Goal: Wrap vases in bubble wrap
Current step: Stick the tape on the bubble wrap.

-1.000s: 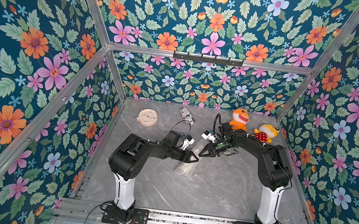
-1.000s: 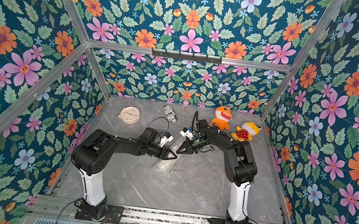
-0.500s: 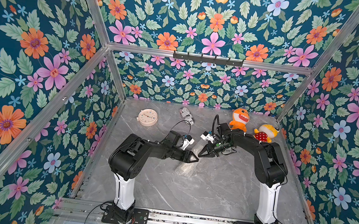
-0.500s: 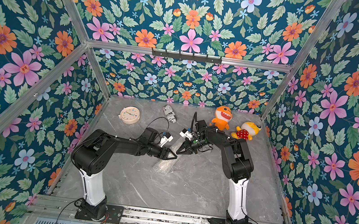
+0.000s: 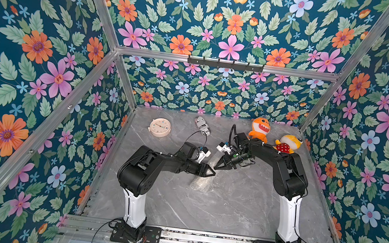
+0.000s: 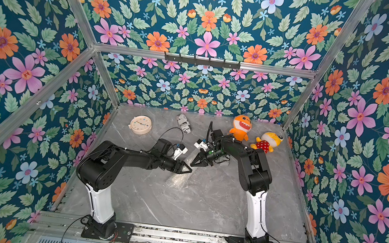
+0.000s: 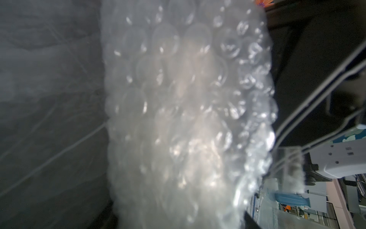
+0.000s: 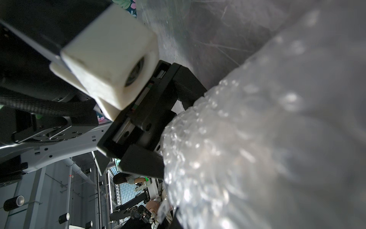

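Observation:
The bubble wrap lies rolled into a long clear bundle on the grey table, near its middle, in both top views. The vase is almost hidden inside it. Only a pale cream shape shows through the bubbles in the left wrist view. My left gripper reaches in from the left, partly open, its tip on the bundle's upper side. My right gripper comes from the right, shut, tip to tip with the left one. Wrap fills much of both wrist views and covers the fingertips.
At the back of the table are a round cream clock, a black-and-white printed can, an orange plush toy and a yellow plush toy behind the right arm. Flowered walls close in three sides.
The right arm's elbow has shifted slightly to the left. Both grippers stay at the same spot on the bundle.

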